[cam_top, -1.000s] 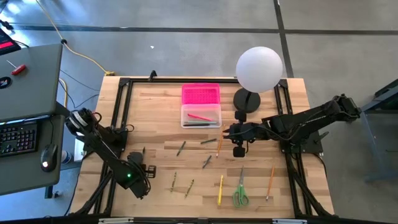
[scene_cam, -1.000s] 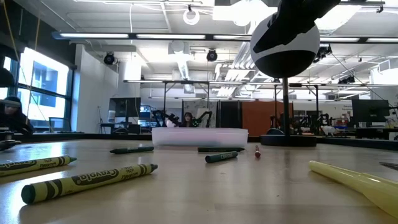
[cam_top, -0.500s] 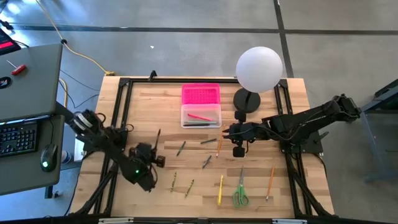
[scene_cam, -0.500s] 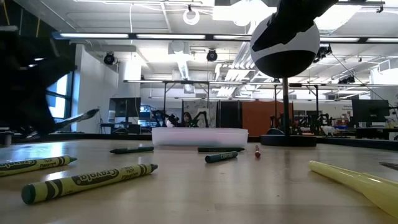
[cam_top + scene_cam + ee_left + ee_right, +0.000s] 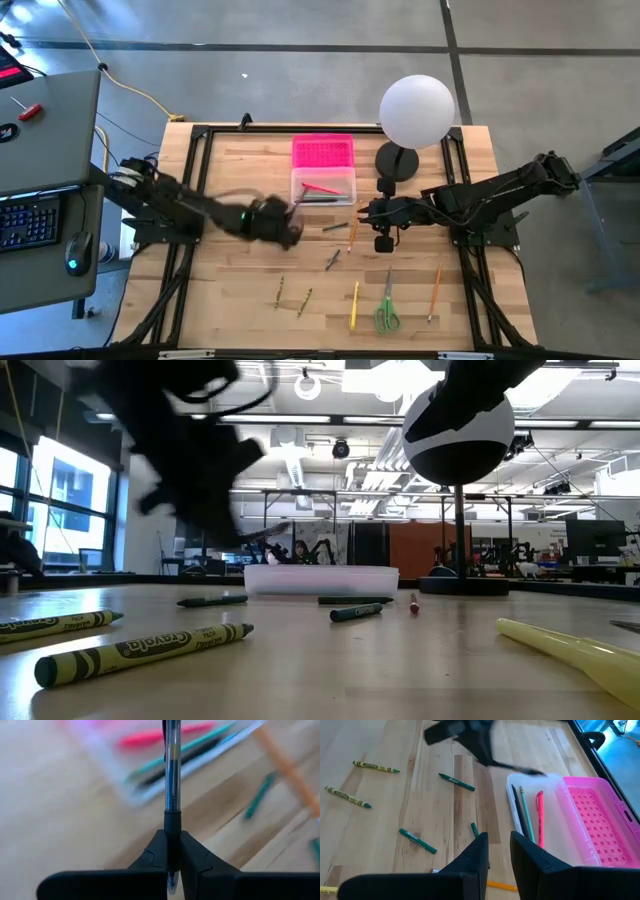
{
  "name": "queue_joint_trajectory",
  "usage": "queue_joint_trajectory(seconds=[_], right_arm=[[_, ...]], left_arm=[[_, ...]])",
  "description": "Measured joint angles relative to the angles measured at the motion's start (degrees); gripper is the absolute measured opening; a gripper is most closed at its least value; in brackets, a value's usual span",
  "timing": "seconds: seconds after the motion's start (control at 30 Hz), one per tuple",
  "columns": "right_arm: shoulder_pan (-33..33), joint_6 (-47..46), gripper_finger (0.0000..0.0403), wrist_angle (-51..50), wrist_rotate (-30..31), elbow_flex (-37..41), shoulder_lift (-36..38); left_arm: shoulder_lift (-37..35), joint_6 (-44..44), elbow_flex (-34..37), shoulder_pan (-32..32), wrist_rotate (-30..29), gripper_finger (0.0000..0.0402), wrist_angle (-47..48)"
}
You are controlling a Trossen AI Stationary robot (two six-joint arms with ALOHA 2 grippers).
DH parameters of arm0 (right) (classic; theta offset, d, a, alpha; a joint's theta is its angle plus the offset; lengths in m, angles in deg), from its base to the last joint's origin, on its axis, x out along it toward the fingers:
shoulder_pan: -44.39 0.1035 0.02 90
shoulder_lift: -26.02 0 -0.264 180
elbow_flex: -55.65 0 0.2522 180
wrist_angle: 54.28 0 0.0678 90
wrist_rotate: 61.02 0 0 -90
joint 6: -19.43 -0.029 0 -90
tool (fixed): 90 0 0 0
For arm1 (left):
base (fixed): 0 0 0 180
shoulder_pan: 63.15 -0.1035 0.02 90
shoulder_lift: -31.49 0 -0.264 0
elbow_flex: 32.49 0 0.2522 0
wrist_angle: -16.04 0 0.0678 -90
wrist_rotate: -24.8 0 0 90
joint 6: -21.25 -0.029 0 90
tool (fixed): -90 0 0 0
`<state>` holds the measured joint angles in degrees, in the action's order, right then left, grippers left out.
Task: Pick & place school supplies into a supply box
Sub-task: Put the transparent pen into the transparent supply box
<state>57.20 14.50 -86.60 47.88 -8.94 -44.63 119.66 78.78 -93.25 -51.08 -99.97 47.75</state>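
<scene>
My left gripper is shut on a clear-barrelled pen and hangs in the air just off the left near corner of the supply box; it looks blurred. The clear tray holds a red pen and a few dark and green pencils, and its pink lid lies open on the far side. My right gripper is open above the table, right of the box, over an orange pencil. Green crayons, a yellow marker and green-handled scissors lie flat on the wood. My left gripper pinches the pen between its two fingers at the dark section near one end. The pen runs along the fingers and sticks straight out ahead of them. It is lifted clear, its free end over the box's near edge.
A white globe lamp stands on its dark base right of the box, close to my right arm. Olive crayons and another orange pencil lie toward the near edge. A black frame borders the table.
My left gripper has swung up from the table's near left area toward the far right, to the supply box, carrying the pen with it. The move is fast, and the arm shows blurred.
</scene>
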Motion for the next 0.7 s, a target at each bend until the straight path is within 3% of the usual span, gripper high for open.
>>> queue_joint_trajectory(seconds=[0.17, 0.3, 0.5, 0.7], right_arm=[[0.0, 0.0, 0.0059, 0.0, 0.0, 0.0, 0.0], [0.0, 0.4, 0.0059, 0.0, -0.2, 0.0, 0.0], [0.0, 0.9, 0.0059, 0.0, 0.0, 0.0, 0.0], [0.0, -2.7, 0.0059, -0.1, -0.1, 0.0, 0.0]], left_arm=[[0.5, -25.1, -0.1, -12.9, 17.1, 0.0046, -16.1], [1.2, -35.8, -1.6, -19.9, 26.1, 0.0049, -17.0], [1.1, -45.4, -4.0, -25.1, 29.2, 0.0050, -14.5], [3.5, -47.8, -3.9, -25.6, 29.1, 0.0052, -12.3]])
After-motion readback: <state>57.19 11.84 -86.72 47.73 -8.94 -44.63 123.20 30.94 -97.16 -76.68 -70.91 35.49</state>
